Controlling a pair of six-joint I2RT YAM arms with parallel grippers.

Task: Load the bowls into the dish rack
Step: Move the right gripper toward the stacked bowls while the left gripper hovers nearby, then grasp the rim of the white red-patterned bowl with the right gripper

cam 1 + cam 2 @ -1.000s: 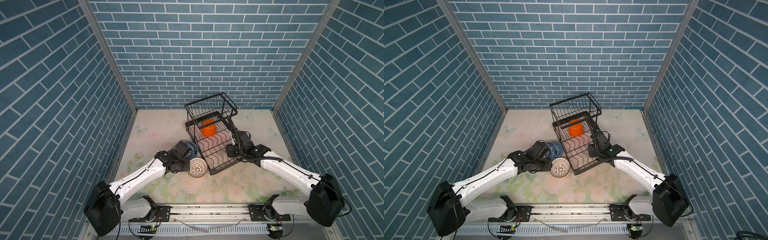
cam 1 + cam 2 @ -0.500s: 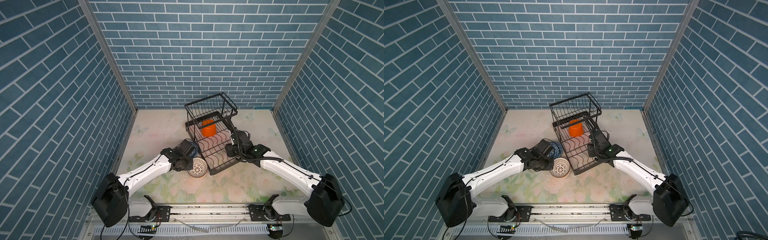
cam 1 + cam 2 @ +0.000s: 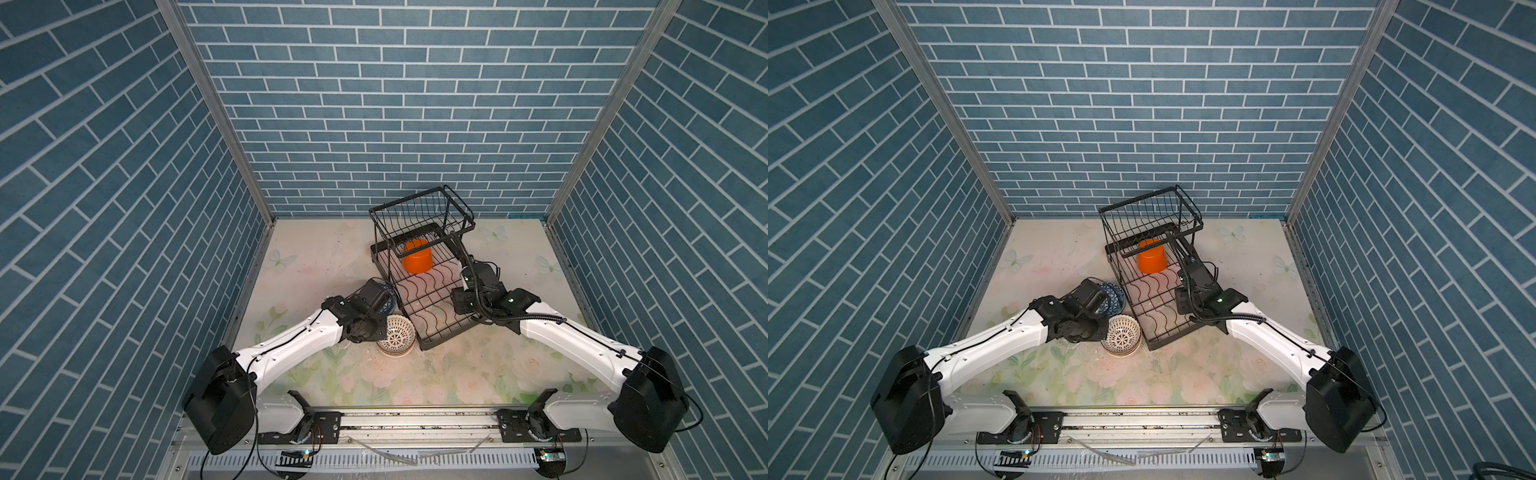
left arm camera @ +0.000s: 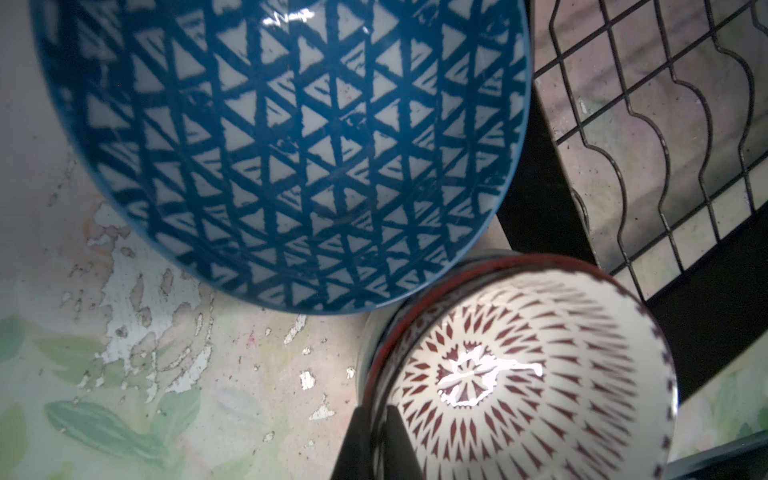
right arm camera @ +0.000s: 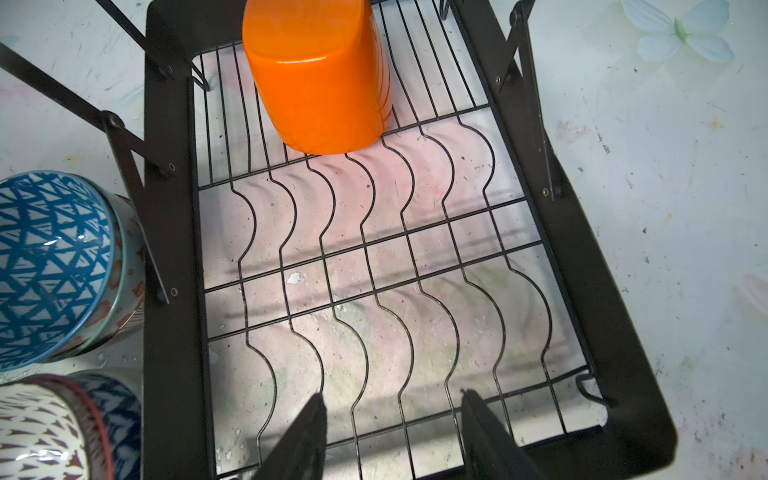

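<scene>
The black wire dish rack (image 3: 446, 336) (image 3: 1173, 337) stands mid-table, and a plain orange bowl (image 3: 417, 257) (image 5: 320, 79) lies upside down on its lower tray. Left of the rack, a blue-patterned bowl (image 3: 390, 300) (image 4: 286, 145) sits beside a white bowl with brown marks (image 3: 397, 340) (image 4: 519, 374), which tops a small stack. My left gripper (image 3: 378, 333) (image 4: 376, 436) is shut on that brown-marked bowl's rim, one finger inside and one outside. Over the tray's near end, my right gripper (image 3: 457, 305) (image 5: 392, 399) is open and holds nothing.
The rack's raised basket (image 3: 422, 212) stands at its far end, above the orange bowl. Under the blue bowl sits a grey-green one (image 5: 124, 266). Blue brick walls close off three sides. The rack's wavy wire dividers (image 5: 374, 270) carry nothing at the near end.
My left gripper has closed on the brown-marked bowl's rim, and its arm has swung in a little toward the rack. The right arm has hardly moved.
</scene>
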